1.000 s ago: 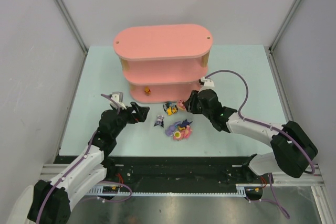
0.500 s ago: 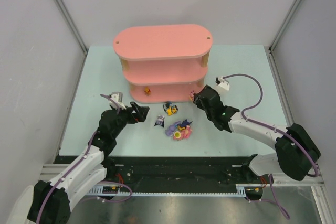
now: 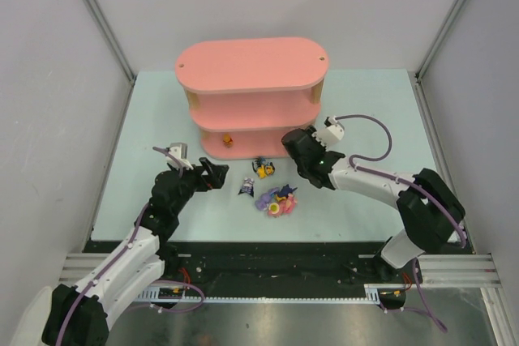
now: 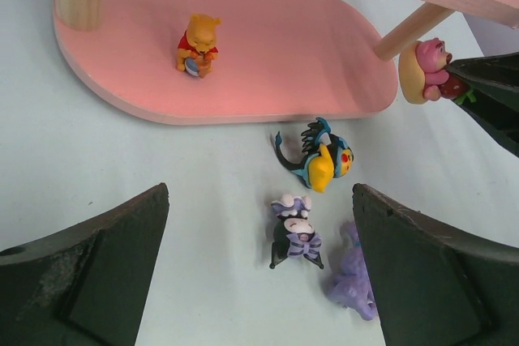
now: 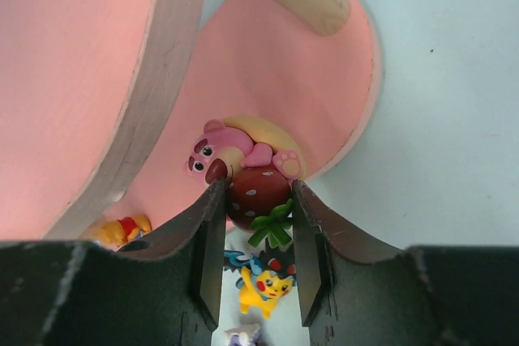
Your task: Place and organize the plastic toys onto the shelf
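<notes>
Fingers (image 5: 207, 241) of the right gripper (image 5: 258, 204) clamp the pink toy (image 5: 223, 147) at the bottom of the shelf (image 5: 284, 79), maybe touching it. Left gripper (image 4: 259, 196) gapes wide apart.

Robot lab cell: white panel walls (image 3: 40, 79), aluminium frame posts (image 3: 100, 20).

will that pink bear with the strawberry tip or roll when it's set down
Probably rigid: the pink bear shows no squashing in the right gripper. Its rounded, lumpy shape may tip or rock on the bottom shelf.
</notes>
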Controlling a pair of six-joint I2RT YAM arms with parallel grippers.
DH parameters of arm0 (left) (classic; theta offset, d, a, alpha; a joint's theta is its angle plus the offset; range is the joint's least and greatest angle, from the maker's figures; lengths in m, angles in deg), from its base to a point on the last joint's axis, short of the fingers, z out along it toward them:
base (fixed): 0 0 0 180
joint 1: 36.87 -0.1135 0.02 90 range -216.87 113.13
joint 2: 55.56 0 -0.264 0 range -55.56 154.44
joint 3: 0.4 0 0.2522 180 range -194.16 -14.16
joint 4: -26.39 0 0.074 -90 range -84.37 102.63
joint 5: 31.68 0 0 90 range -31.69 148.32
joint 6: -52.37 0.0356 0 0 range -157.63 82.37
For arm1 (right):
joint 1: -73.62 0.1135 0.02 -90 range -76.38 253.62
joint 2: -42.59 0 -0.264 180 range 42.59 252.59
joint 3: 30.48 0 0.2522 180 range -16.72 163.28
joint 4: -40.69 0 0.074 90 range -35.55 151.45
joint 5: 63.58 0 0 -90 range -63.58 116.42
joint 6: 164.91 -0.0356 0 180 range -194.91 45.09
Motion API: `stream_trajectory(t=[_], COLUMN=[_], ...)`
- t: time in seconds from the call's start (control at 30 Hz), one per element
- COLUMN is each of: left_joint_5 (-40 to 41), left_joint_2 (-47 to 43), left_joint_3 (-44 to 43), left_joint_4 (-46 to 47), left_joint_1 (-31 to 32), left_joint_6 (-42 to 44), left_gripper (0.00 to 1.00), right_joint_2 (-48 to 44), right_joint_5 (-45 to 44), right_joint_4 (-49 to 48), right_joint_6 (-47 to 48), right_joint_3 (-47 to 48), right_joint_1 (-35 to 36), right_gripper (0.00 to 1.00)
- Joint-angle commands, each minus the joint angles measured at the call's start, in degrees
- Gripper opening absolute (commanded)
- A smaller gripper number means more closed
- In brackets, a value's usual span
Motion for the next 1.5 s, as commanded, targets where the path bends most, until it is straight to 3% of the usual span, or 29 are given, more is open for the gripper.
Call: stream_trajectory(t=[0.0, 0.57, 1.47], left_joint_5=[1.06, 2.55, 3.17], left_joint_2=[-0.31, -0.31, -1.19], left_joint_3=[-1.37, -2.08, -2.61], left_joint_4=[-0.14, -0.58, -1.54], left_joint_1=[0.28, 0.28, 0.28], left_joint_6=[-1.15, -0.45, -0.10], left_gripper=[1.00, 1.00, 1.00], right_joint_2=[3.35, 13.98, 21.19], right_joint_5=[-6.47, -8.41, -9.11], right_joint_4=[4.83, 7.47, 8.70], right_joint_6=[-9.02, -15.09, -17.21], right_joint_3=[5.83, 12.08, 19.20], right_joint_1=[1.20, 1.81, 3.13], right_gripper=[0.00, 0.00, 0.00])
